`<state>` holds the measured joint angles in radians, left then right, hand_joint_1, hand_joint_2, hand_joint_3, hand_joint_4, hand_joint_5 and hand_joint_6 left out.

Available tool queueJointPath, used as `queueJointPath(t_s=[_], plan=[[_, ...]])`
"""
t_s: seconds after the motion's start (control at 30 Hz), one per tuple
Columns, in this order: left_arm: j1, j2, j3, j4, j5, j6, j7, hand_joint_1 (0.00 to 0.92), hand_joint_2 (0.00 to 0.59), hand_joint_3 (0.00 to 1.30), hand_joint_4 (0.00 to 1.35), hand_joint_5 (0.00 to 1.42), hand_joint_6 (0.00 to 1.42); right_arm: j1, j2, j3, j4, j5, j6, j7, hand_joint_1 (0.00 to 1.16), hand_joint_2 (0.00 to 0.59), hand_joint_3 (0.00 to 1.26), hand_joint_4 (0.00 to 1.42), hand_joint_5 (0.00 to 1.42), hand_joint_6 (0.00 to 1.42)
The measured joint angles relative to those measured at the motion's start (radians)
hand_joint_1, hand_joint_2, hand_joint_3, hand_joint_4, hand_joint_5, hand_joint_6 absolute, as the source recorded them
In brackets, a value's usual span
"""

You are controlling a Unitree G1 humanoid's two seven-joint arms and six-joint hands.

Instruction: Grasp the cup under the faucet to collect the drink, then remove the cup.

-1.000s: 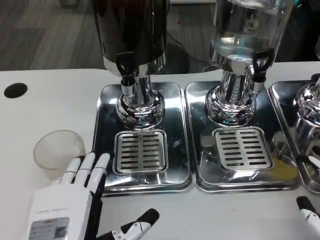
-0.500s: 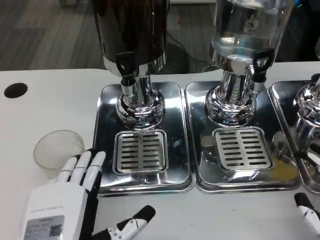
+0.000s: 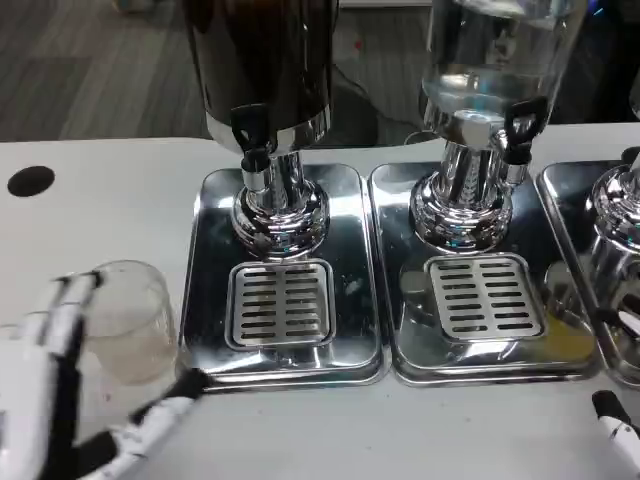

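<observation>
Grasping step: left hand [image 3: 50,400], fingers spread, moves left in front of clear plastic cup [image 3: 125,320] left of steel drip tray [image 3: 290,365]; closing comes next.

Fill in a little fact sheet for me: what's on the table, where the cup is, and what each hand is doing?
Cup: clear plastic cup, on the white table, left of the trays, not under any faucet
Dispensers: dark drink dispenser and clear drink dispenser, each on a shiny steel drip tray
Left hand: open, moving left in front of the cup; no grip yet
Right hand: only fingertips visible at lower right edge
</observation>
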<state>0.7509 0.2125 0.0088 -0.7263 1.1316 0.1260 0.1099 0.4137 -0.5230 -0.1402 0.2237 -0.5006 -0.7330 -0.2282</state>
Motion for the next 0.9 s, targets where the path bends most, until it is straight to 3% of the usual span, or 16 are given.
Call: queueJointPath(t_s=[0.2,0.33,0.57,0.9], plan=[[-0.065,-0.002,0.086,0.005,-0.040,0.042,-0.069,0.006,0.060,0.12,0.07,0.22,0.48,0.001,0.000,0.001,0.000,0.000,-0.003,0.000,0.42,0.412,0.15,0.03,0.00,0.00],[-0.181,0.012,0.136,0.064,-0.062,0.099,-0.135,0.032,0.053,0.12,0.07,0.24,0.50,0.017,-0.001,0.002,-0.001,0.000,-0.011,0.001,0.42,0.412,0.15,0.03,0.00,0.00],[-0.328,0.031,0.118,0.177,-0.022,0.163,-0.194,0.054,0.053,0.12,0.07,0.27,0.53,0.042,-0.001,0.002,-0.001,0.001,-0.038,0.000,0.42,0.412,0.15,0.03,0.00,0.00],[-0.450,0.046,0.021,0.302,0.058,0.232,-0.207,0.110,0.053,0.12,0.08,0.30,0.56,0.069,-0.003,-0.012,0.000,0.011,-0.066,0.000,0.42,0.412,0.15,0.03,0.00,0.00]])
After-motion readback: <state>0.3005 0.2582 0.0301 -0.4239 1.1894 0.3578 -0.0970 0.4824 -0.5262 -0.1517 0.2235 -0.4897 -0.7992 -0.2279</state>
